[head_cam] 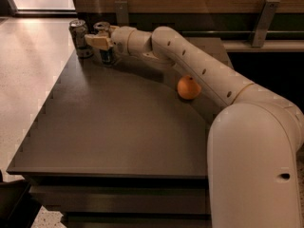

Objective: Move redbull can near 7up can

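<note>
Operator: Where is the redbull can [106, 56]?

Observer: It stands at the desk's [118, 137] far-left corner, close to the back edge. The 7up can [78, 36] is just beside it, nearer the left edge. I see a narrow gap between them and cannot tell whether they touch.

Operator: And the claw [97, 38]?

Observer: It is at that same corner, reaching in from the right. It is closed round the middle of the redbull can, with one pale finger across the can's front. It appears to be gripping the can, whose base looks to be on or just above the desk.

Operator: So which step are we on?

Observer: I judge it to be the last one, the placing. The can is already near its target, so the carrying looks done.

Operator: What does the next move need?

Observer: The claw should open gently and draw back to the right along the arm's [199, 65] line. It must not swing left, because a nudge could tip either can or push the 7up can off the left edge.

Operator: What's the count?

Observer: There are two cans, one of each kind. One orange [189, 88] sits near the right edge beside the arm, well apart from the cans. There is one arm and one claw.
</note>
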{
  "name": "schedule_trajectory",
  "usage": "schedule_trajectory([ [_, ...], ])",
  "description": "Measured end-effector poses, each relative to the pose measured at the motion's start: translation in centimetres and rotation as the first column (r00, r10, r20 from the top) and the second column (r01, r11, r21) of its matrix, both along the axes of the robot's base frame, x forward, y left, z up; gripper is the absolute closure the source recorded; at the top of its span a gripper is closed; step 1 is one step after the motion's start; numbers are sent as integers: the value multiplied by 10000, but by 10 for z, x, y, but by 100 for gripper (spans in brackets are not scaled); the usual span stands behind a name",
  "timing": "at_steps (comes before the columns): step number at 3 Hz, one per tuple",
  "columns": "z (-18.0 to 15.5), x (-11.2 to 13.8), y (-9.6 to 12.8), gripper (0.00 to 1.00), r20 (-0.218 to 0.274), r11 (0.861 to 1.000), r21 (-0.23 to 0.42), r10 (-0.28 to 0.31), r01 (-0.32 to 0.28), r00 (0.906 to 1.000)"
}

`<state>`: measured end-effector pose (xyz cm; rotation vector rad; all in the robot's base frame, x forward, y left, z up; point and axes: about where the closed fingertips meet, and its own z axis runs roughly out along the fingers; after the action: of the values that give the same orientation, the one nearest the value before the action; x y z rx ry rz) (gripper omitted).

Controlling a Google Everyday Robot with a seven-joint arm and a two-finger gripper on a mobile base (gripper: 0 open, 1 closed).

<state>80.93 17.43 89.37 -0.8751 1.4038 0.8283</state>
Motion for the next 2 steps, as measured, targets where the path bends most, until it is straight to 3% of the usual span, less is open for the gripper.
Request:
schedule_trajectory([
  [2,0,-2,6,59,-8,10000,13,84,-84,10000],
])
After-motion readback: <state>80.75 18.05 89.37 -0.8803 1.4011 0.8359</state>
